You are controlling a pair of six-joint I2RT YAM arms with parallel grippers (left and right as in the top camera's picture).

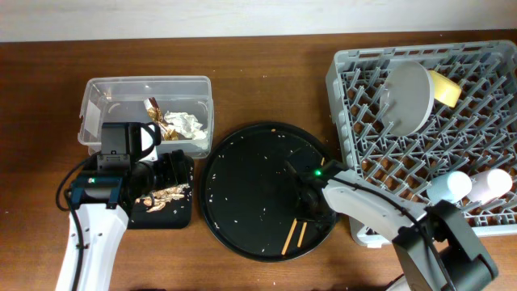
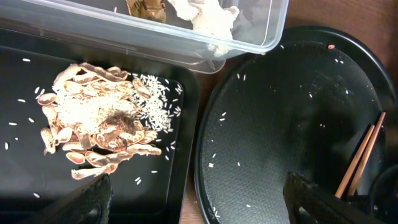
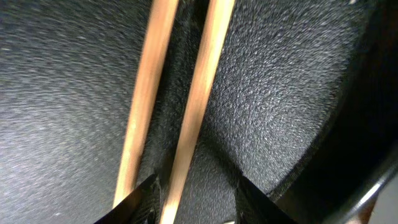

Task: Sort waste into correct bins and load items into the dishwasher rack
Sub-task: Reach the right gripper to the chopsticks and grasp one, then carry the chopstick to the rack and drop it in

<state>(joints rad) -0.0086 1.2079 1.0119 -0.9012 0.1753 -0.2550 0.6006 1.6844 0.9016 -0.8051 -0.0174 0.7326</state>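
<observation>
A pair of wooden chopsticks (image 1: 296,234) (image 3: 199,93) lies on the large round black tray (image 1: 242,178). My right gripper (image 1: 311,206) (image 3: 196,205) is open and low over them; one stick lies between its fingers, the other just outside the left finger. My left gripper (image 1: 168,171) (image 2: 199,205) is open wide and empty, above the small black tray (image 1: 182,217). Brown food scraps (image 1: 164,195) (image 2: 99,124) and rice lie in the small tray. The clear bin (image 1: 145,85) holds white tissues (image 1: 187,124) and a gold wrapper (image 1: 155,111).
The grey dishwasher rack (image 1: 347,89) at the right holds the pale plate (image 1: 408,97), a yellow bowl (image 1: 444,87), a light blue cup (image 1: 448,187) and a pink cup (image 1: 493,184). Rice grains are scattered on the round tray (image 2: 280,112).
</observation>
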